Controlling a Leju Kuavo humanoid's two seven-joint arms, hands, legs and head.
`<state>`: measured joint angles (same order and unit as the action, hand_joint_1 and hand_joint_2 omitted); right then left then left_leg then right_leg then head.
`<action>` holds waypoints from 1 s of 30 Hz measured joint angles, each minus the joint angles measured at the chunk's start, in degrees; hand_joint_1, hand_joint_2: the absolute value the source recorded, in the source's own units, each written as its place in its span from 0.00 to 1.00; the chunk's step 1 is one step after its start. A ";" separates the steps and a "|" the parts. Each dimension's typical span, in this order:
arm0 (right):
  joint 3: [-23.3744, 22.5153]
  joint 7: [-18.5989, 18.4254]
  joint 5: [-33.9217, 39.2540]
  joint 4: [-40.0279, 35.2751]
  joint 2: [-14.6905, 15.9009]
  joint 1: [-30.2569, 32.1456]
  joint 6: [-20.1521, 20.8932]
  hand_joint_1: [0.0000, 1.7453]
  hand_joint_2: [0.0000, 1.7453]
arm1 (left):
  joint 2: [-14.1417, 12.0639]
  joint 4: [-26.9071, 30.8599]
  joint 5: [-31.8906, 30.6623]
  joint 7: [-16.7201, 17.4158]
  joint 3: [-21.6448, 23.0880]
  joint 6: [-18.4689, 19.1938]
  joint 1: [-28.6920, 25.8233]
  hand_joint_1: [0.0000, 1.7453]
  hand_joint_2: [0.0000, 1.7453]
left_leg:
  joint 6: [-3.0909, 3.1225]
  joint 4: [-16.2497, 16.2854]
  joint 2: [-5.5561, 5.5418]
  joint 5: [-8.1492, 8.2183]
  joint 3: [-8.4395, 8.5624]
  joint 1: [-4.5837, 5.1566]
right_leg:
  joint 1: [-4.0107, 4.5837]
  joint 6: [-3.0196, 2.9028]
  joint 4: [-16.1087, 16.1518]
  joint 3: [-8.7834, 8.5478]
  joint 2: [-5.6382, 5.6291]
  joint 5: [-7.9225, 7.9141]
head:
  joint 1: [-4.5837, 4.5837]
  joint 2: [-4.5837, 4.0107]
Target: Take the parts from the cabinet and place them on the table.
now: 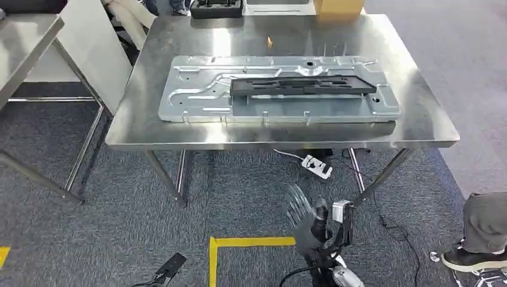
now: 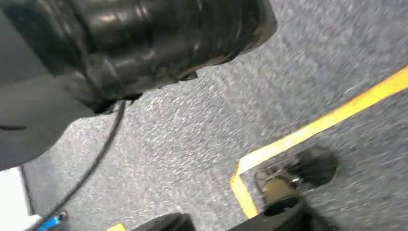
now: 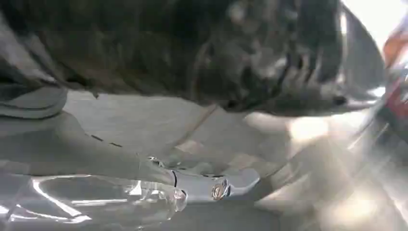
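A large grey stamped metal panel [image 1: 275, 89] lies flat on the steel table [image 1: 137, 128]. A long black part [image 1: 302, 86] rests on top of the panel. My right hand [image 1: 305, 218] hovers over the carpet in front of the table, below its edge, with its fingers spread and nothing in them. In the right wrist view the dark fingers [image 3: 269, 57] are blurred against shiny metal. A dark piece of my left arm [image 1: 170, 266] shows low at the left over the floor; whether that hand is open I cannot tell.
A person's leg and shoe [image 1: 481, 236] stand at the right. A white power strip [image 1: 317, 166] and cables lie under the table. Yellow floor tape [image 1: 239, 244] marks the carpet. Another table [image 1: 30, 42] stands left. A black case [image 1: 215, 7] and a box [image 1: 338, 7] sit behind.
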<state>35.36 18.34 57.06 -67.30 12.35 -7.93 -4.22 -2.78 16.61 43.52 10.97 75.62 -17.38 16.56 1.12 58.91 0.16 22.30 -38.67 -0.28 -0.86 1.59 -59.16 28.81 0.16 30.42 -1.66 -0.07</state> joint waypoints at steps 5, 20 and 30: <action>-2.08 -7.21 13.66 20.95 -2.32 2.05 5.17 0.00 0.00 | -0.02 0.37 0.42 2.16 -0.15 -0.11 -1.52 0.00 0.00 | -1.75 0.46 -0.42 0.16 -0.60 -0.41 | -0.23 -2.14 0.36 1.53 0.47 -1.88 | 0.31 0.00; 9.15 -24.52 -17.52 46.16 -11.73 1.87 -4.36 0.00 0.00 | 5.38 1.33 -1.60 4.24 -0.35 -0.28 0.31 0.00 0.00 | 0.56 -4.50 0.15 5.91 11.10 -0.08 | -0.13 -0.54 0.97 9.61 -0.33 -9.51 | -0.02 0.00; 21.14 -29.33 -19.69 48.68 -13.49 0.46 -6.25 0.00 0.00 | 15.52 1.42 -6.23 5.22 -0.35 -0.39 -0.96 0.00 0.00 | 0.30 0.40 0.51 1.70 0.74 -0.07 | -1.10 1.84 -3.93 1.46 -0.32 -0.61 | 0.50 0.00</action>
<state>56.51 -11.00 37.37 -18.62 -1.14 -7.47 -10.47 12.75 18.03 37.29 16.20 75.28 -17.77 15.60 1.42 59.31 0.67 24.00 -37.93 -0.35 -1.97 3.43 -63.09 30.27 -0.15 29.81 -1.16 -0.07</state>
